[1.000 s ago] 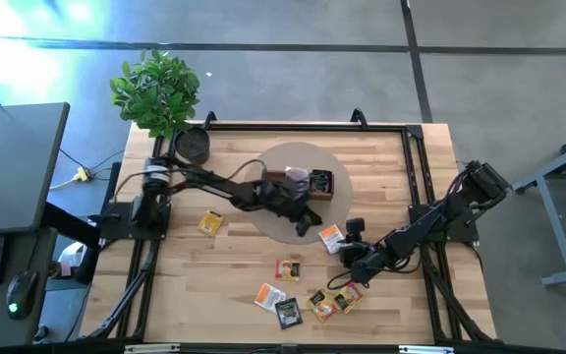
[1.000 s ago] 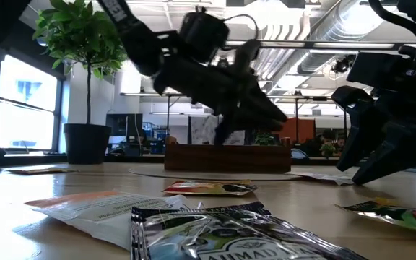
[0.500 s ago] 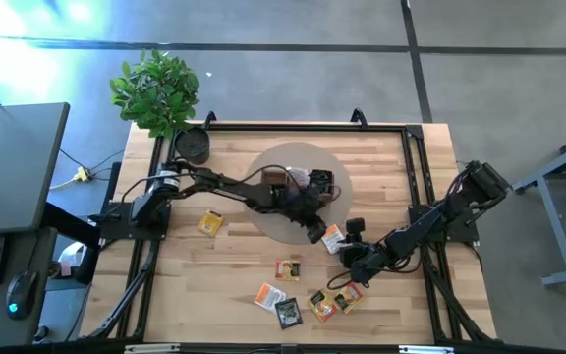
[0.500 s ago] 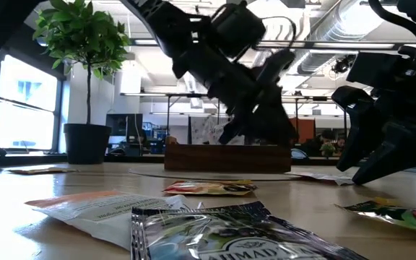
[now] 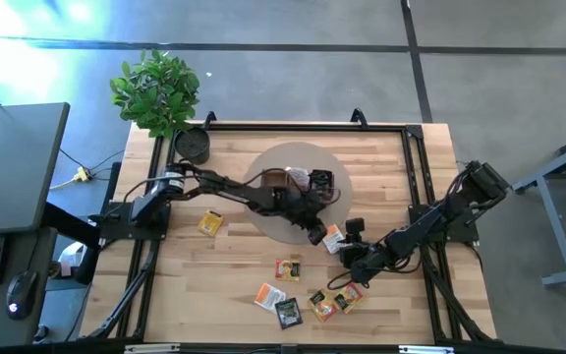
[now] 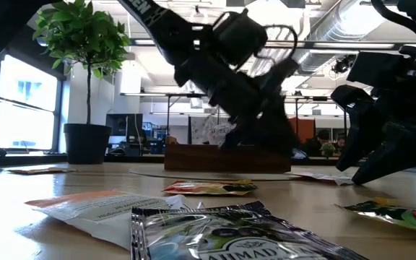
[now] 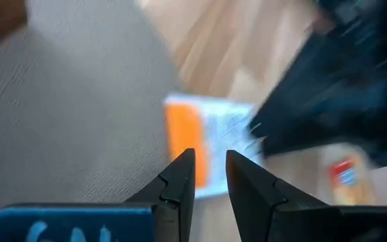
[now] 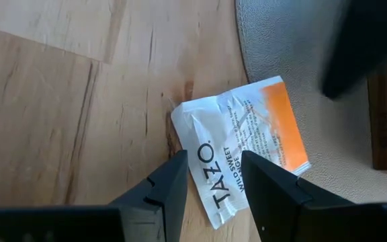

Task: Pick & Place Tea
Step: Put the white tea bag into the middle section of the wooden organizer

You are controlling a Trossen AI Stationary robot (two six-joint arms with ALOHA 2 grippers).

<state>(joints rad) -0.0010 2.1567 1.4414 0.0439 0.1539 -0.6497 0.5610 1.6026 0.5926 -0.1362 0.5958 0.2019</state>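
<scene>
A white-and-orange tea packet [image 5: 332, 238] lies flat at the near right rim of the round grey mat [image 5: 278, 228], partly on the mat and partly on the wood. My left gripper [image 7: 210, 171] hangs just above its orange end [image 7: 187, 138], slanting down, open by a narrow gap with nothing between the fingers. My right gripper [image 8: 213, 181] stands open over the packet's white end [image 8: 210, 165], coming from the table's right. The long wooden tray [image 5: 303, 184] sits on the mat behind. Several more tea packets [image 5: 287, 268] lie flat on the table nearer the front edge.
A yellow packet [image 5: 209, 223] lies left of the mat. A potted plant [image 5: 160, 88] in a dark round pot [image 5: 192, 146] stands at the far left corner. The two arms are close together over the one packet. Black rails [image 5: 416, 197] run along the table's edges.
My left gripper has gone from in front of the tray toward the table's right and near edge, sinking a little and tipping less steeply, and now hangs over the white-and-orange packet. The packet has stayed where it was.
</scene>
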